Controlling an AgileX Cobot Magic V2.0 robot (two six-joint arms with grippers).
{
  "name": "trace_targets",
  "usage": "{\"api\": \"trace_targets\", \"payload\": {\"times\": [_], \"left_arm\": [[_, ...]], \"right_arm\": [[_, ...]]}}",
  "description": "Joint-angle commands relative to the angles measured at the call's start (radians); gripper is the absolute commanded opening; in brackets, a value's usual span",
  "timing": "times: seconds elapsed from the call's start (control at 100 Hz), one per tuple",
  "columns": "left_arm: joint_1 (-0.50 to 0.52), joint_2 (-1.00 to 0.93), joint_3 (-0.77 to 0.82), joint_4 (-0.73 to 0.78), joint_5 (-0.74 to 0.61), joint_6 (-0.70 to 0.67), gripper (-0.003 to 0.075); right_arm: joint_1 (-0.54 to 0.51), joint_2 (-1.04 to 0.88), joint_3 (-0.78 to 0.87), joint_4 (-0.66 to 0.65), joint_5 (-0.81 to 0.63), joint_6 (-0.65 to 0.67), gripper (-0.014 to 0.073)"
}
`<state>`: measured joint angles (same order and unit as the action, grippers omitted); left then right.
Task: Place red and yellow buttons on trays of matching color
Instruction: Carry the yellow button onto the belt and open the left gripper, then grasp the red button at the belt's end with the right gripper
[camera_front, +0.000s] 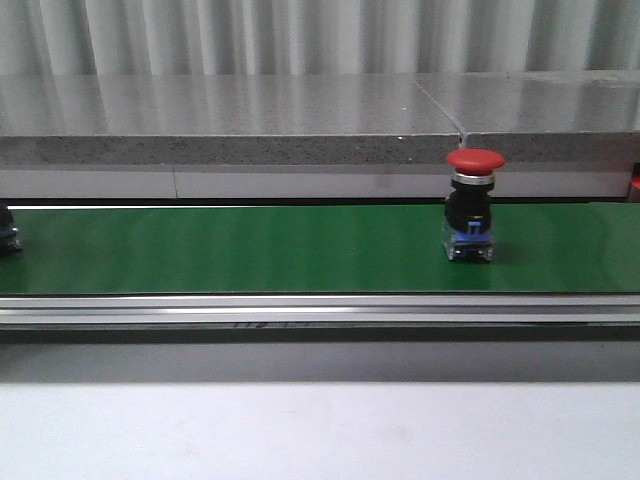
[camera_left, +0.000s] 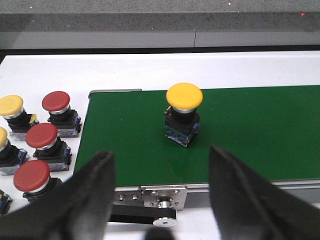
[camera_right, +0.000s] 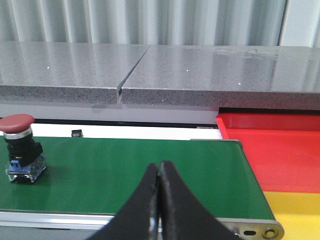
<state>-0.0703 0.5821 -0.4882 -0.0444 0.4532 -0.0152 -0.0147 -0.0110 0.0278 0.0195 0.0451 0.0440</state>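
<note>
Spread wide, left gripper (camera_left: 160, 195) is facing an upright yellow button (camera_left: 183, 112) on the green belt (camera_left: 260, 135); right gripper (camera_right: 160, 200) is pressed together, red button (camera_right: 20, 147) standing upright beside.

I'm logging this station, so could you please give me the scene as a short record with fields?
belt: green conveyor belt
on belt, right part: red button, upright
on belt, left end: yellow button, upright
beside belt's left end: spare red and yellow buttons on the white table
trays: red tray and yellow tray past the belt's right end
left pincer: open, empty
right pincer: shut, empty
</note>
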Motion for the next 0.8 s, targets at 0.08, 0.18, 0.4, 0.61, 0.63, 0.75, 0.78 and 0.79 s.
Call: {"api": "trace_targets", "payload": {"times": [0.08,0.18,0.4,0.61,0.63,0.75,0.78,0.79], "left_arm": [[-0.009,-0.002,-0.024,-0.011,-0.097,-0.001,-0.0016],[-0.009,-0.002,-0.024,-0.011,-0.116,-0.001,-0.0020],[-0.009,-0.002,-0.024,-0.011,-0.118,-0.001,-0.0020],[-0.009,-0.002,-0.024,-0.011,-0.118,-0.001,-0.0020],[-0.009,-0.002,-0.024,-0.011,-0.118,-0.001,-0.0020],[-0.009,-0.002,-0.024,-0.011,-0.116,-0.001,-0.0020],[-0.009,-0.002,-0.024,-0.011,-0.116,-0.001,-0.0020],[-0.009,-0.002,-0.024,-0.011,-0.116,-0.001,-0.0020]], "right_arm": [[0.001,0.007,-0.104,-0.011,-0.010,-0.003,-0.0067],[0.001,0.067,-0.192,-0.010,0.098,-0.003,-0.0067],[0.001,0.377,-0.514,-0.010,0.478,-0.002,-0.0067],[0.001,0.676,-0.726,-0.010,0.608,-0.002,-0.0067],[0.001,0.698,-0.736,-0.010,0.607,-0.002,-0.0067],[0.001,0.803,-0.764,-0.010,0.583,-0.003,-0.0065],[0.001,0.821,-0.764,-0.010,0.575,-0.003,-0.0062],[0.001,0.826,-0.764,-0.010,0.571,-0.003,-0.0062]]}}
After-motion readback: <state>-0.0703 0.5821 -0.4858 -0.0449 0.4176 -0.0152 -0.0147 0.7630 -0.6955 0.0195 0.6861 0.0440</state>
